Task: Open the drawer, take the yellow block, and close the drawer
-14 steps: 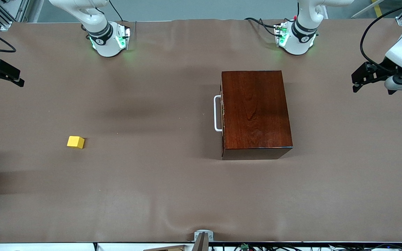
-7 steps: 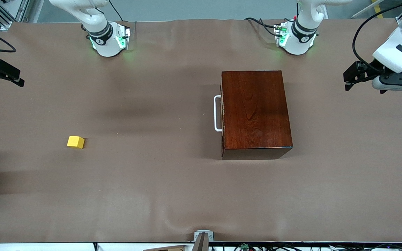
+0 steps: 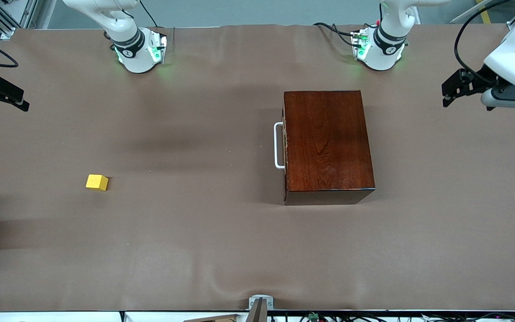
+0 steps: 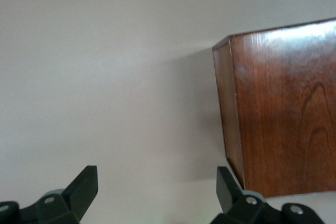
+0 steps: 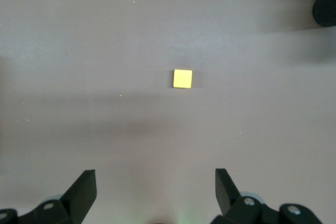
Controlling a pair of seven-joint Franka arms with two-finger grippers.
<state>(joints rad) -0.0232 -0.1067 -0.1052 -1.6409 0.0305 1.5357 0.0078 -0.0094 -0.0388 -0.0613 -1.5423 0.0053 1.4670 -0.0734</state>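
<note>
The block sat out on the bare desk, well apart from the box and toward the right arm's end. To the right of the block in the front view stood the box, its drawer fully shut, with only the white handle showing on the side that faced the block.

Both arms hung high at the desk's ends. The right claw was spread wide with nothing in it, above the desk near the block. The left claw was just as wide and empty, up by the box's end away from the handle.

With the block lying outside a closed drawer, I'd judge the task all but done and the arms drawn clear. If anything remained, a claw would have to come down squarely over the block, or reach round to the handle.
</note>
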